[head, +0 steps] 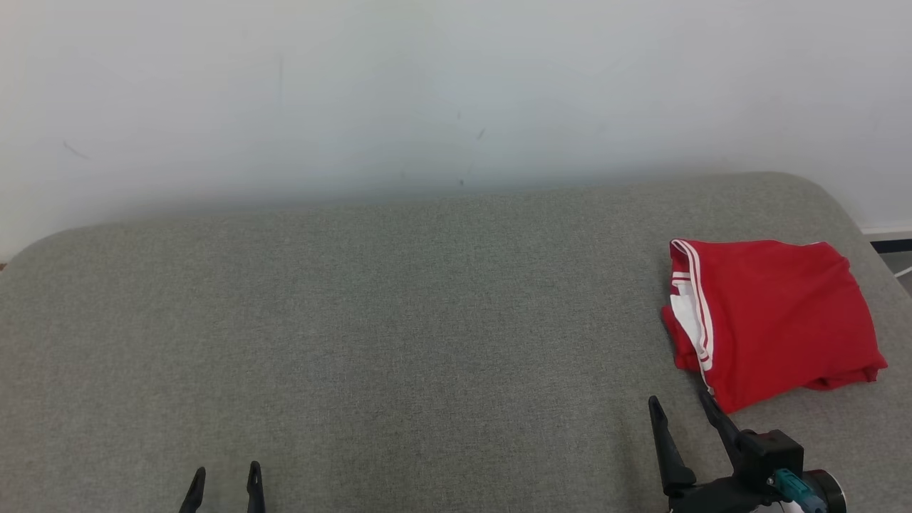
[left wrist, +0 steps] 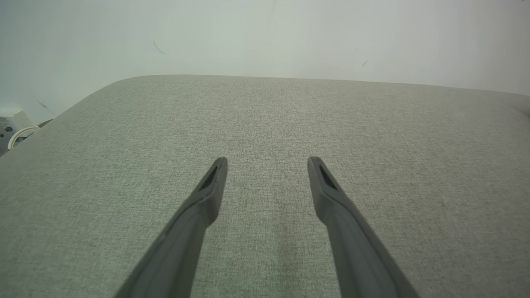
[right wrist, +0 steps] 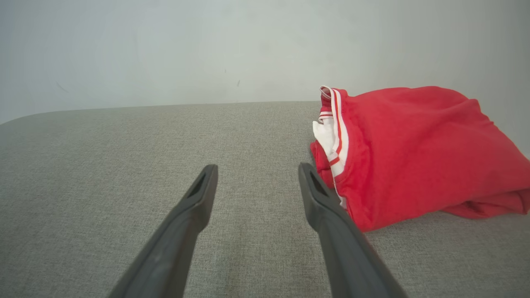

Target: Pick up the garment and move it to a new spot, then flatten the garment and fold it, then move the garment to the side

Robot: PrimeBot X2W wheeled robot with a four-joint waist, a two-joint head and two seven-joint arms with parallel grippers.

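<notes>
Both claws stand with fingers spread wide and nothing between them, the left gripper over the bare grey padded surface at its near edge. The right gripper points at the garment, a folded red bundle with white-striped trim lying just beyond it at the surface's right end.

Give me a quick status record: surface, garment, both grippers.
surface: grey, upholstered, against a pale wall
garment: red with white-striped trim, folded, lying at the surface's right end
left gripper: open, empty, over bare surface, far from garment
right gripper: open, empty, beside garment's near left corner
</notes>
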